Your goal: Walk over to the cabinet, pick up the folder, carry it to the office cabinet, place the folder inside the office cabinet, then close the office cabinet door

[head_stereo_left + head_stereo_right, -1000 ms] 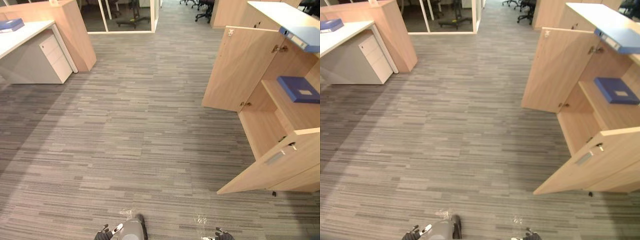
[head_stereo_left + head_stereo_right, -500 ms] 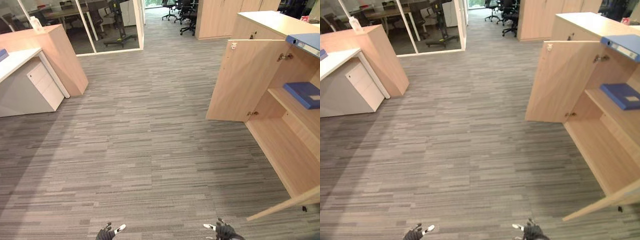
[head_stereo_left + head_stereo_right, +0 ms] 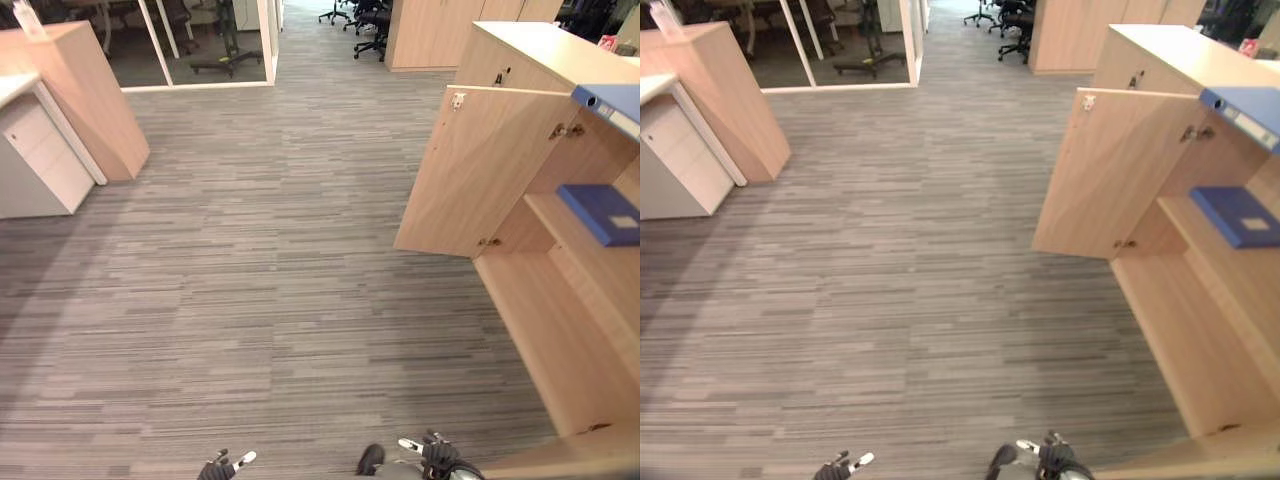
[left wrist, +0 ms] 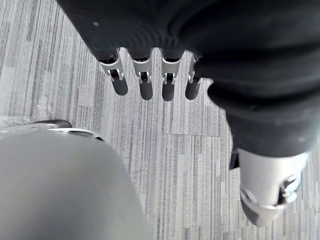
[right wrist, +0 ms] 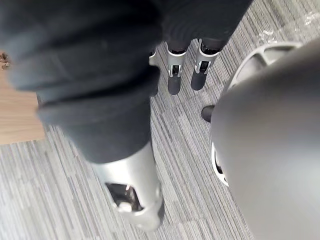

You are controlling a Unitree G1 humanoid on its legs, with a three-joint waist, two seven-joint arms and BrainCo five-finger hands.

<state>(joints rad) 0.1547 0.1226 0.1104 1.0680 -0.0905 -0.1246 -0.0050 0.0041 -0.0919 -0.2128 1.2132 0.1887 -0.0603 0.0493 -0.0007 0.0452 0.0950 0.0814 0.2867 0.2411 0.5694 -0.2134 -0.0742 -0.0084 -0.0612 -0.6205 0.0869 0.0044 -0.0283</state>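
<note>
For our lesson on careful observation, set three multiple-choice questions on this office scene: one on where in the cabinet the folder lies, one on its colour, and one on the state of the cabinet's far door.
1. Where in the office cabinet does the folder lie?
A. on its bottom panel
B. leaning upright against a door
C. on its shelf

2. What colour is that folder?
A. red
B. blue
C. green

3. How is the cabinet's far door?
A. swung open
B. shut
C. taken off

Answers:
1 C, the folder lies flat on the shelf.
2 B, its cover is blue.
3 A, the door stands out from the cabinet, so the inside shows.
</note>
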